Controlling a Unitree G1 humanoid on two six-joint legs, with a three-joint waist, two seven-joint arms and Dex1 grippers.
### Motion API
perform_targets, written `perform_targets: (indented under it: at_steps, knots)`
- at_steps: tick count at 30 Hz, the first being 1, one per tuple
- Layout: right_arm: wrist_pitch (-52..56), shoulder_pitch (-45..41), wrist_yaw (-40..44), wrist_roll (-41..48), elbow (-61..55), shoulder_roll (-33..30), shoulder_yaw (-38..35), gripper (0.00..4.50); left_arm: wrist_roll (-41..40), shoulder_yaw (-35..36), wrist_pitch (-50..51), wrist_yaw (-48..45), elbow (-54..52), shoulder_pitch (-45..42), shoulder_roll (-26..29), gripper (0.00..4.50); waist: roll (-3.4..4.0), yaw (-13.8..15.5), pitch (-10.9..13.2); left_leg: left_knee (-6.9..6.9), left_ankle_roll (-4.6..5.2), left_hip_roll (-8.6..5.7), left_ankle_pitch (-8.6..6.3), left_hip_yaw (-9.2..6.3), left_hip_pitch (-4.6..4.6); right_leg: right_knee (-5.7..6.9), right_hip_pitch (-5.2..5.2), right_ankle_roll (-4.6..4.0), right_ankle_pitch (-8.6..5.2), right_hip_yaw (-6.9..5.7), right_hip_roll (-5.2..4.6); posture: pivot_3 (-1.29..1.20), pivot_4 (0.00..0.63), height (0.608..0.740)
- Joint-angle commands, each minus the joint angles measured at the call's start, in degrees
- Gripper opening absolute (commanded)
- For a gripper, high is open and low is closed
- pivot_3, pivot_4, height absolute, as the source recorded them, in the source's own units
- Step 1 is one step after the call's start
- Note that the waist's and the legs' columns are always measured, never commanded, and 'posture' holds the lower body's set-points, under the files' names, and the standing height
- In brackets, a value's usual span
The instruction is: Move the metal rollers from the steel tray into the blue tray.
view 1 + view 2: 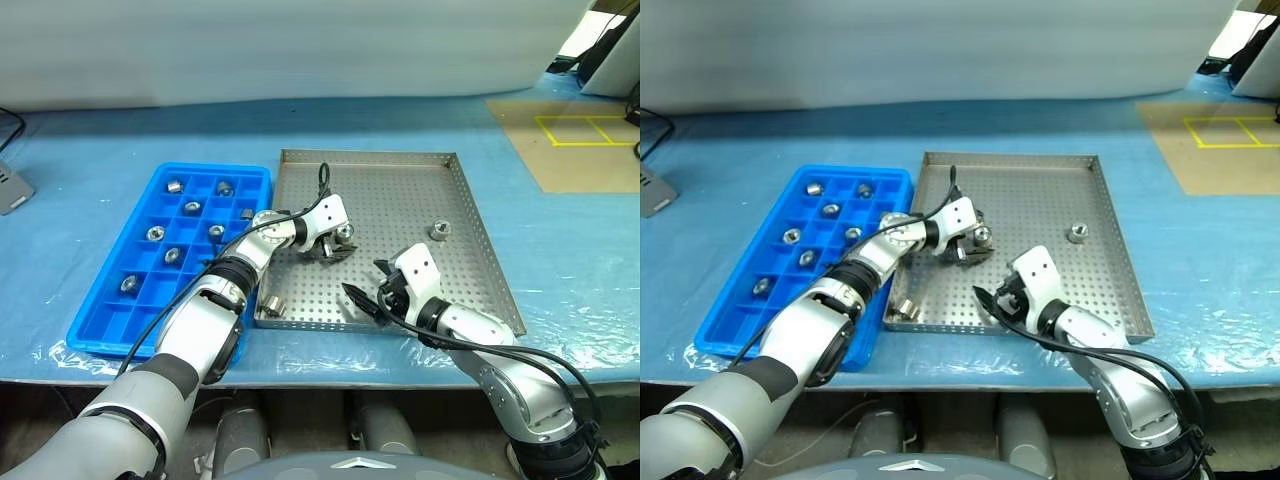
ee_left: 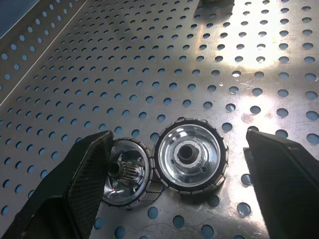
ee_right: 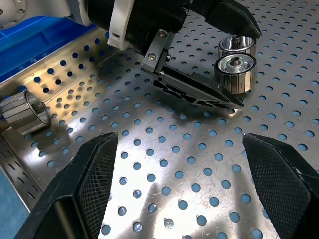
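The steel tray point(image 1: 370, 155) lies in the middle of the table, with the blue tray point(image 1: 110, 320) at its left side. My left gripper point(image 1: 340, 242) stands open low over the steel tray's floor. Two metal rollers point(image 2: 189, 154) point(image 2: 124, 172) lie side by side between its fingers point(image 2: 84, 184); the near finger stands clear of them. My right gripper point(image 1: 368, 280) hovers open near the tray's front, with nothing between its fingers point(image 3: 89, 184). Another roller point(image 1: 438, 230) sits at the steel tray's right, and one point(image 1: 270, 305) lies in its front left corner. Several rollers point(image 1: 192, 207) rest in blue compartments.
Blue sheeting covers the table. A grey device point(image 1: 10, 188) sits at the far left edge. At the far right, a brown patch with yellow tape point(image 1: 585, 130) lies on the table. Both grippers are close together over the tray's front half.
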Motion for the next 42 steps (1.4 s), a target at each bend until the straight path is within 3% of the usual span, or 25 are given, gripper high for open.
perform_targets:
  at_steps: [1, 3, 14, 20, 26, 32, 38, 42]
  knots:
    - [-1.0, 0.2, -0.1, -0.2, -2.4, 0.0, -0.7, 4.16, 1.5, -1.0, 1.3, 0.3, 2.1, 0.7, -0.2, 3.86, 0.0, 0.0, 0.0, 0.0, 0.0, -0.01, 0.0, -0.02, 0.0, 0.0, 0.0, 0.0, 0.0, -0.01, 0.0, -0.48, 0.15, 0.74]
    - [-1.0, 0.2, -0.1, -0.3, -2.4, -0.2, -0.7, 4.16, 1.7, -1.0, 1.2, 0.7, 2.2, 0.6, -0.1, 3.27, 0.0, 0.0, 0.0, -0.03, 0.0, -0.01, 0.0, -0.06, 0.0, -0.02, -0.01, 0.01, -0.01, -0.02, 0.0, -0.48, 0.15, 0.74]
    - [-1.5, 0.5, 0.1, -0.7, -1.8, -0.2, -1.1, 4.16, 1.2, -0.5, 1.4, 0.4, 1.9, 0.7, -0.3, 3.13, 0.0, 0.0, 0.0, -0.05, 0.02, -0.01, -0.02, -0.06, -0.04, -0.1, -0.01, 0.05, -0.03, -0.03, 0.0, -0.49, 0.15, 0.74]
    - [-3.1, -0.3, 0.5, 0.0, -2.0, 0.9, -1.2, 4.16, -7.0, 6.6, 3.3, -2.5, -2.2, -1.5, -1.5, 3.13, 0.0, 0.0, 0.0, -0.05, 0.02, -0.02, -0.02, -0.09, -0.21, -0.1, -0.18, 0.04, -0.02, -0.03, -0.01, -0.48, 0.15, 0.74]
    - [-2.4, -2.6, 0.6, 0.8, -4.0, 1.9, -1.3, 4.16, -19.8, 12.3, 18.4, -15.2, -19.8, 1.4, 0.5, 3.13, 0.0, 0.0, 0.0, -0.07, 0.02, -0.02, 0.0, -0.04, -0.85, 0.05, -0.95, -0.03, 0.03, -0.02, 0.02, -0.47, 0.15, 0.74]
    - [-2.0, -4.2, 1.5, 1.0, -3.1, 1.1, -1.4, 4.16, -24.2, 14.3, 30.9, -13.7, -28.8, 5.1, 3.6, 3.13, 0.01, 0.0, 0.0, -0.14, -0.04, 0.02, 0.0, 0.11, -0.7, 0.05, -0.9, -0.06, 0.01, 0.0, 0.13, -0.44, 0.15, 0.74]
    - [-4.4, -6.4, 1.2, 0.0, -0.5, 0.5, -4.3, 4.16, -39.1, 18.3, 58.7, -16.1, -43.7, 9.5, 6.1, 3.13, 0.02, 0.3, 0.1, -0.08, -0.07, 0.02, 0.02, 0.11, -0.71, 0.11, -0.9, -0.06, 0.02, 0.04, 0.09, -0.42, 0.15, 0.74]
    - [-4.1, -9.4, 2.8, 2.4, 0.6, 0.6, -6.0, 4.16, -45.2, 21.6, 67.6, -12.8, -47.2, 11.1, 5.8, 3.13, 0.02, 0.4, 0.1, -0.09, -0.07, 0.0, 0.02, 0.2, -0.69, 0.11, -0.89, -0.07, 0.02, 0.03, 0.1, -0.4, 0.15, 0.74]
